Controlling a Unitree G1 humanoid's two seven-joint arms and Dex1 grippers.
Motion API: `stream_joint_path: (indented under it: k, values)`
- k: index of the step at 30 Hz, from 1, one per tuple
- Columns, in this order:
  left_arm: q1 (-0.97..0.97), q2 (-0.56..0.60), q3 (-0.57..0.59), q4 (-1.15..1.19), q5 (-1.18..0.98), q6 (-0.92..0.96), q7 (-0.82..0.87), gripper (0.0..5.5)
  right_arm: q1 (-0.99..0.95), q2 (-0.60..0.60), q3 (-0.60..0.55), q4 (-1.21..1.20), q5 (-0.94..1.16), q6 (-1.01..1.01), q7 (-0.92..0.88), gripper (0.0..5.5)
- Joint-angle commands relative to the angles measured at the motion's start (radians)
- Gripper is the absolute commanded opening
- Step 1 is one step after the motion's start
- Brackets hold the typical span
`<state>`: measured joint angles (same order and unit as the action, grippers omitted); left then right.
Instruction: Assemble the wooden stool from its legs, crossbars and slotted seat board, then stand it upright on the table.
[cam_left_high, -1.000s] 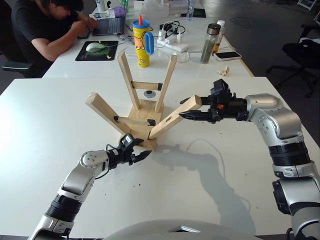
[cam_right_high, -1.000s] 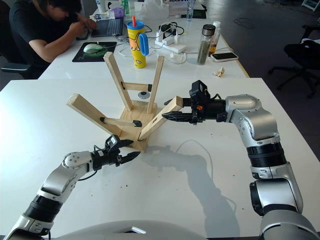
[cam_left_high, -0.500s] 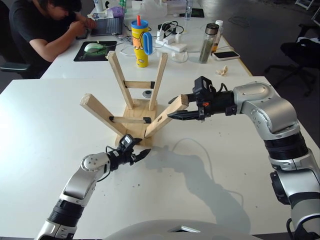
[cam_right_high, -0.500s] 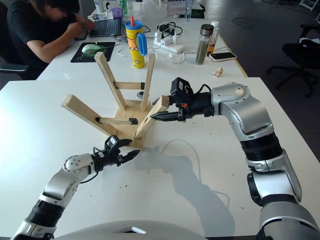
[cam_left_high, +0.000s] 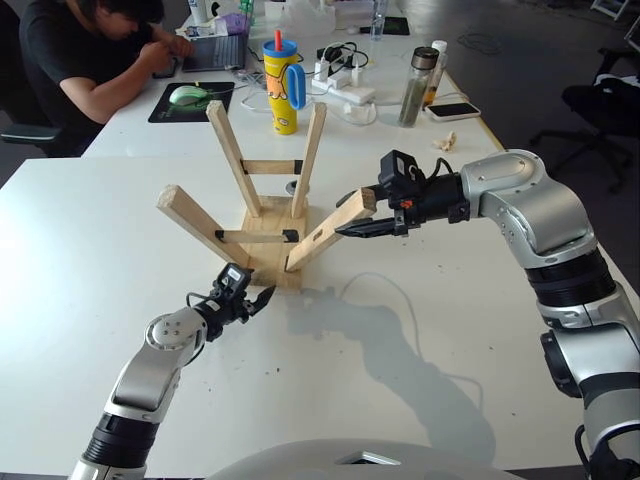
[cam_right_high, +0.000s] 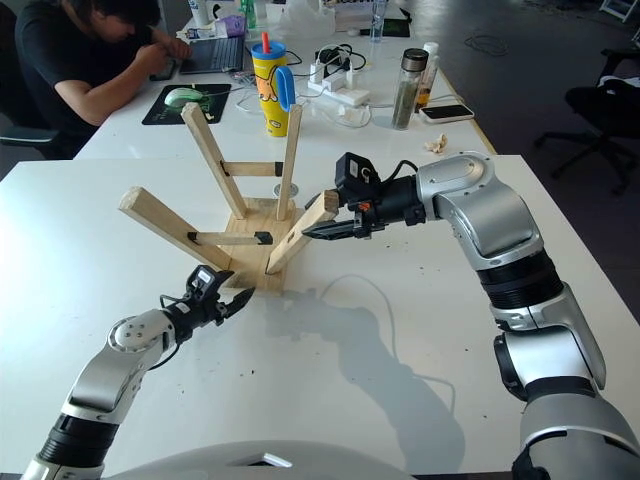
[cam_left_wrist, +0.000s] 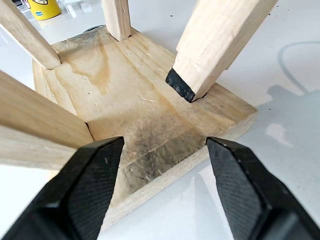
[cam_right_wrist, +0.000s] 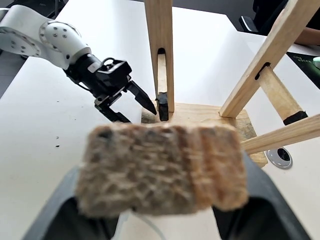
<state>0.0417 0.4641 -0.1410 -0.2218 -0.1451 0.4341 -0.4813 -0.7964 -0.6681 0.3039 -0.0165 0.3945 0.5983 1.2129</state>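
The wooden stool lies upside down on the white table (cam_left_high: 420, 350), seat board (cam_left_high: 268, 268) flat and four legs splayed upward, with crossbars (cam_left_high: 272, 167) between them, the front one's right end still free of the right-hand leg. My right gripper (cam_left_high: 352, 226) is shut on the top end of the right-hand leg (cam_left_high: 330, 230), which leans to the right; the leg's end grain (cam_right_wrist: 160, 167) sits between the fingers. My left gripper (cam_left_high: 245, 298) is open low at the board's near corner (cam_left_wrist: 165, 150), with one finger (cam_left_wrist: 87, 185) on each side of that corner. It also appears as the far gripper (cam_right_wrist: 125, 97) in the right wrist view.
A round cable grommet (cam_left_high: 293, 187) sits in the table just behind the stool. On the back table stand a yellow cup (cam_left_high: 284, 85), a bottle (cam_left_high: 420, 85), a phone (cam_left_high: 455, 110) and a power strip, with a person seated at the far left. Bare tabletop lies in front.
My right gripper has moved left with the leg end, and the whole stool has shifted left and turned a little. My left gripper has drawn back to the left, still open.
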Motion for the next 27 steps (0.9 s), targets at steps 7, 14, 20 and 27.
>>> stream_joint_path:
  k: [7,14,20,27]
  values:
    - [0.024,-0.017,-0.065,0.125,0.031,0.127,-0.002,3.06,-0.036,0.147,-0.030,-0.003,0.030,0.054,-0.057,2.05]
    - [0.024,-0.036,-0.066,0.153,0.028,0.129,0.003,3.06,-0.055,0.227,-0.006,0.031,0.002,0.036,-0.070,2.05]
    - [0.025,-0.057,-0.069,0.170,0.025,0.125,0.006,3.06,0.000,0.246,0.046,0.011,-0.018,0.046,-0.054,2.05]
    - [0.035,-0.073,-0.081,0.198,0.031,0.112,0.007,3.06,-0.037,0.316,0.080,0.153,-0.054,0.039,-0.058,2.05]
